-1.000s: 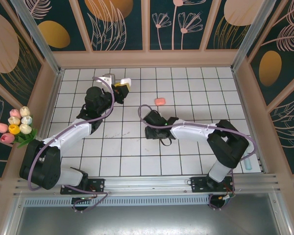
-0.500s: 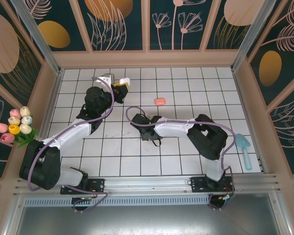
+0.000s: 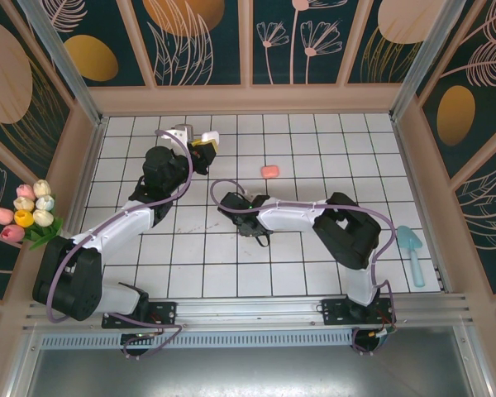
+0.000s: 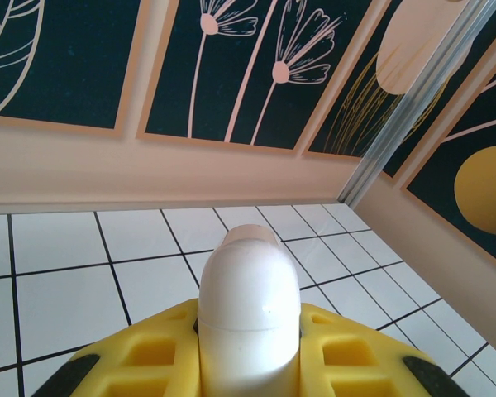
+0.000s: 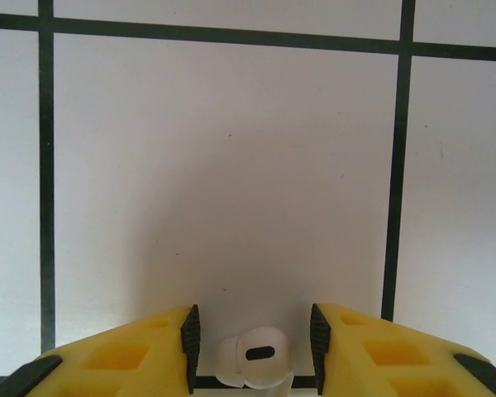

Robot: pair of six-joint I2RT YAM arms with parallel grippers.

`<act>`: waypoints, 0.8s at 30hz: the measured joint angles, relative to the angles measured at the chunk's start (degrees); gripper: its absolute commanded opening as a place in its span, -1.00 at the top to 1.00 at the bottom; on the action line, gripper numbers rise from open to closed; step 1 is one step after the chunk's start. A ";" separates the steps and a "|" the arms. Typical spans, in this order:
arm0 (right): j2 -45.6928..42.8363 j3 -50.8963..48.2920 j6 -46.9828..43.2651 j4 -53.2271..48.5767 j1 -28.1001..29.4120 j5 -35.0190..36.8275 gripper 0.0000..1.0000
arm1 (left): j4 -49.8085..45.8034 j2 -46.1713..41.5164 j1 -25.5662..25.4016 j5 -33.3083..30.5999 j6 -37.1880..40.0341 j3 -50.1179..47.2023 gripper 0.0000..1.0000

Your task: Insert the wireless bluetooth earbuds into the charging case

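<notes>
Two grips at once: we are clamping the white charging case (image 4: 248,281) in our left gripper (image 4: 248,351), near the back wall. Our right gripper (image 5: 255,335) is hovering low over the tiled floor (image 5: 223,165), jaws parted around one white earbud (image 5: 256,357), not yet pinching it.

White arms (image 3: 120,222), black joints, purple cables (image 3: 212,190), yellow black-tipped tool fingers (image 5: 116,357).

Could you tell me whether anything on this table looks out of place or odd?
A teal scoop lies at the right edge of the table, and a tulip bunch sits at the far left; neither belongs to an earbud job. Faint reddish-brown smears mark the tiles left of our right gripper.
</notes>
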 measured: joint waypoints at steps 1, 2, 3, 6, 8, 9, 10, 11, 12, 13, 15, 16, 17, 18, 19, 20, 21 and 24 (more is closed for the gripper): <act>0.00 -0.13 0.02 0.09 0.00 0.02 0.18 | 0.00 0.00 0.00 0.00 0.00 0.00 1.00; -0.02 -0.22 0.00 0.35 0.00 0.02 0.18 | 0.00 0.00 0.00 0.00 0.00 0.00 1.00; -0.04 -0.44 0.00 0.63 0.00 0.00 0.18 | 0.00 0.00 0.00 0.00 0.00 0.00 1.00; -0.70 -1.40 0.02 1.64 0.00 -0.07 0.19 | 0.00 0.00 0.00 0.00 0.00 0.00 1.00; -1.20 -2.19 0.07 2.38 0.00 -0.15 0.19 | 0.00 0.00 0.00 0.00 -0.02 0.00 1.00; -1.46 -2.58 0.09 2.58 0.00 -0.20 0.19 | 0.00 0.00 0.00 0.00 0.00 0.02 1.00; -1.70 -2.97 0.20 2.82 0.00 -0.22 0.19 | 0.00 0.00 0.00 0.00 0.00 0.02 1.00; -1.90 -3.26 0.20 3.13 0.00 -0.22 0.19 | 0.00 0.00 0.00 0.00 -0.02 0.02 1.00; -2.12 -3.58 0.20 3.39 0.00 -0.26 0.19 | 0.00 0.00 0.00 0.02 0.00 0.02 1.00; -2.32 -3.93 0.22 3.61 0.00 -0.26 0.19 | 0.00 0.00 0.00 0.02 0.00 0.02 1.00; -2.60 -4.33 0.22 3.93 -0.02 -0.37 0.19 | 0.00 0.00 0.00 0.02 0.00 0.02 1.00; -2.71 -4.46 0.22 4.00 -0.02 -0.42 0.20 | 0.00 0.00 0.00 0.04 0.00 0.02 1.00; -2.80 -4.59 0.22 4.11 -0.07 -0.44 0.20 | -0.02 0.00 0.00 0.04 -0.02 0.02 1.00; -2.84 -4.68 0.20 4.15 -0.07 -0.46 0.20 | 0.00 0.00 0.00 0.04 0.00 0.02 1.00; -2.89 -4.72 0.20 4.20 -0.07 -0.48 0.22 | 0.00 0.00 0.00 0.07 0.00 0.02 1.00; -2.91 -4.81 0.20 4.37 -0.09 -0.48 0.23 | -0.02 0.00 0.00 0.07 0.00 0.02 1.00; -2.93 -4.94 0.20 4.63 -0.11 -0.61 0.25 | -0.02 0.00 0.00 0.09 0.00 0.02 1.00; -2.93 -5.05 0.20 5.16 -0.11 -0.87 0.29 | -0.02 0.00 0.00 0.15 0.00 0.02 1.00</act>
